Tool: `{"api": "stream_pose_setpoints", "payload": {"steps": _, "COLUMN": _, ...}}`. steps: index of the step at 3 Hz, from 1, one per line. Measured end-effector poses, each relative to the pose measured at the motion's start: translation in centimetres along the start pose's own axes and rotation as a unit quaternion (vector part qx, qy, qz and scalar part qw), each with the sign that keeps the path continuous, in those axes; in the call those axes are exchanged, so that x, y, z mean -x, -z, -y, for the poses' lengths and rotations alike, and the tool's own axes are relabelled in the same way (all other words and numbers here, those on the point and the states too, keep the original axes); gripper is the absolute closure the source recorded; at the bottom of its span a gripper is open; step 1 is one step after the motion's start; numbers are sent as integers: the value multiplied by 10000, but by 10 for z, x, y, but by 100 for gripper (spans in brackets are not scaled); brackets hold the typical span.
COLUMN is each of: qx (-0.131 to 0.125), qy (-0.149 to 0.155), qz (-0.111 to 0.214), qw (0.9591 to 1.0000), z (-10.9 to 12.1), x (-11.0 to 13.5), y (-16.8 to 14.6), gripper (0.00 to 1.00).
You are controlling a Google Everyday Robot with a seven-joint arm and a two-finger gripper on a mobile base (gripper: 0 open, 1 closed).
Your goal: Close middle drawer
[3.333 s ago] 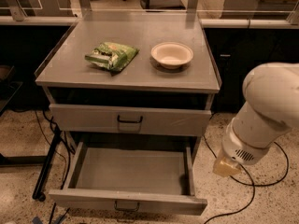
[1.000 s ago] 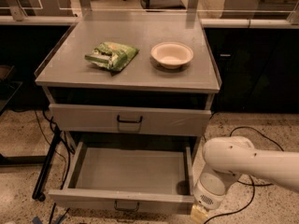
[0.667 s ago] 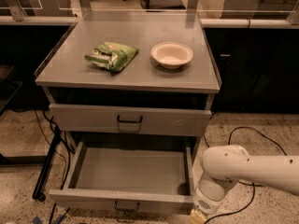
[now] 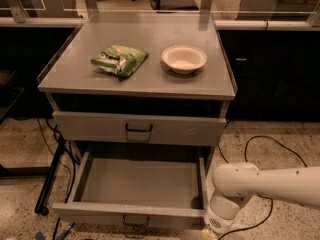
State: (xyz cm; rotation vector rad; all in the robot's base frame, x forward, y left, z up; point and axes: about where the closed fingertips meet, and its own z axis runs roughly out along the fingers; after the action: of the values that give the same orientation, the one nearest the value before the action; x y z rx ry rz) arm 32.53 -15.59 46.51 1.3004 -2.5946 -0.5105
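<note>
The middle drawer (image 4: 137,186) of the grey metal cabinet (image 4: 65,79) is pulled far out, and its wide shallow tray is bare inside. Its low front panel (image 4: 100,213) faces me near the bottom edge, with a small dark handle (image 4: 136,222) at its centre. The taller top drawer (image 4: 175,130) above it is shut. My white arm (image 4: 270,183) reaches in from the right. Its gripper (image 4: 209,231) hangs at the bottom edge, right beside the right end of the open drawer's front panel, and is mostly cut off by the frame.
A green snack bag (image 4: 120,59) and a white bowl (image 4: 184,59) sit on the cabinet top. Black cables (image 4: 260,144) lie on the speckled floor to the right. A black stand leg (image 4: 50,179) and cables run to the left. Dark cabinets stand behind.
My arm has swung down and left from beside the cabinet to the open drawer's right front corner. The drawer has not moved.
</note>
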Motion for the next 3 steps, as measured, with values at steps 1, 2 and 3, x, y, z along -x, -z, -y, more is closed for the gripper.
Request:
{"api": "stream_pose_setpoints", "payload": {"steps": 1, "qx": 175, "qy": -226, "qz": -12, "qw": 9996, "z": 16, "x": 8, "y": -42, "gripper": 100}}
{"api": "stream_pose_setpoints", "payload": {"steps": 2, "qx": 134, "qy": -395, "qz": 65, "qw": 9991, "z": 30, "x": 18, "y": -61, "gripper": 100}}
{"api": "stream_pose_setpoints", "payload": {"steps": 3, "qx": 138, "qy": -407, "qz": 71, "qw": 9990, "z": 31, "x": 18, "y": -62, "gripper": 100}}
